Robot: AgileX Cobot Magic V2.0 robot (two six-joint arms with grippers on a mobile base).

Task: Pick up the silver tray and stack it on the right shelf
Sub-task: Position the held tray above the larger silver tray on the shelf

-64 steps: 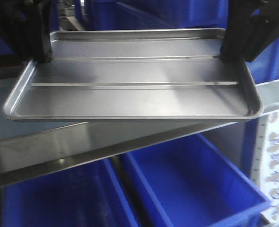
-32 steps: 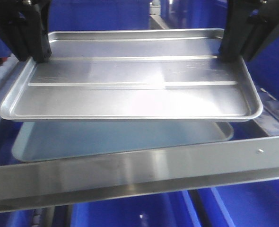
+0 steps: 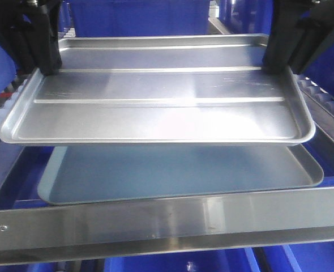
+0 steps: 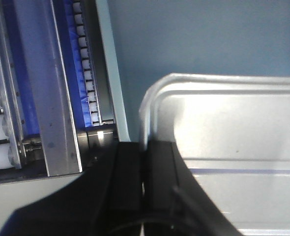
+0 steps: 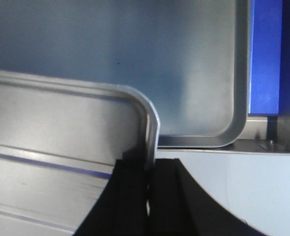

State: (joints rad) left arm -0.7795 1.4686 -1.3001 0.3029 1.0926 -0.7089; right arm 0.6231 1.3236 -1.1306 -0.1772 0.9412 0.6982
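On the left, the right shelf [image 4: 46,98] shows a grey side rail and a strip of small white rollers [image 4: 87,86] running away from the camera. Just right of that, the left gripper [image 3: 49,67] has its black jaws pinched tight on the left rim of the silver tray [image 3: 155,96], near the far corner; in the left wrist view the rim stands squeezed between the two pads with no gap. The silver tray hangs level in the air above the shelf lane, its two lengthwise ridges running left to right. Below it, apart from it and partly covered by it, a duller grey tray [image 3: 178,170] lies flat in the lane, its near edge just behind the broad shiny front bar [image 3: 167,218]. On the right, the right gripper [image 3: 273,65] is likewise clamped on the tray's right rim near the far corner, jaws closed hard on the metal. Blue bins [image 3: 133,17] stand behind the shelf
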